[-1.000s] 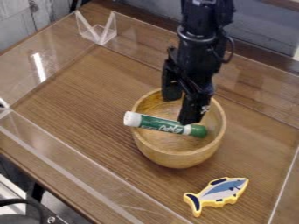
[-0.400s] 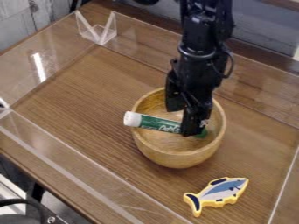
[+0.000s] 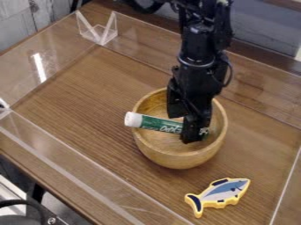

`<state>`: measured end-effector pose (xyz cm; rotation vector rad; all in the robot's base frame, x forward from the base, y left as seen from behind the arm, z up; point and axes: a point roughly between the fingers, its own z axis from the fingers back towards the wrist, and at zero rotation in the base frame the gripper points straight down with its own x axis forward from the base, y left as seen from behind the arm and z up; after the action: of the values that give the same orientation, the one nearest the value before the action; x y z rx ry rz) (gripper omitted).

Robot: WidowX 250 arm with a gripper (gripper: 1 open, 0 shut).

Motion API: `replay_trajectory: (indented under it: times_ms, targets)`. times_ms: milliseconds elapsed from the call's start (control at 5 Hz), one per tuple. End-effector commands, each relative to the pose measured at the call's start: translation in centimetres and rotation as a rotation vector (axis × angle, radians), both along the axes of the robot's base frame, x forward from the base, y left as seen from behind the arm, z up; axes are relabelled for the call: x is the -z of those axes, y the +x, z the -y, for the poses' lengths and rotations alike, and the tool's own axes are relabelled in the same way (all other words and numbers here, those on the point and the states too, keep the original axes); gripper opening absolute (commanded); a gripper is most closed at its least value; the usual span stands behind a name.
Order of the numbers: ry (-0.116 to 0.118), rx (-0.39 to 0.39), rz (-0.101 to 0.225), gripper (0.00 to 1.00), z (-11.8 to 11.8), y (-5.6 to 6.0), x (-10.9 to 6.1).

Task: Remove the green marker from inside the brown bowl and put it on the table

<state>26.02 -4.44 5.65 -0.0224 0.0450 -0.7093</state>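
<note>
The green marker lies slanted across the inside of the brown bowl, its white cap end at the left rim. My gripper points straight down into the bowl and is open. One finger stands behind the marker's right half. The other finger stands in front of it and hides part of the green body. Whether the fingers touch the marker I cannot tell. The bowl rests on the dark wood-grain table.
A blue-and-yellow fish toy lies on the table in front of the bowl, to the right. Low clear acrylic walls edge the table. A clear angled acrylic piece stands at the back left.
</note>
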Motion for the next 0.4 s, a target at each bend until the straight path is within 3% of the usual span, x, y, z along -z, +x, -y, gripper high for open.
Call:
replay_trajectory:
  times_ms: [0,200]
  targets:
    - [-0.010,0.009,0.040,1.00,0.44,0.41,-0.63]
    - [-0.015,0.004,0.044,1.00,0.47,0.36,-0.52]
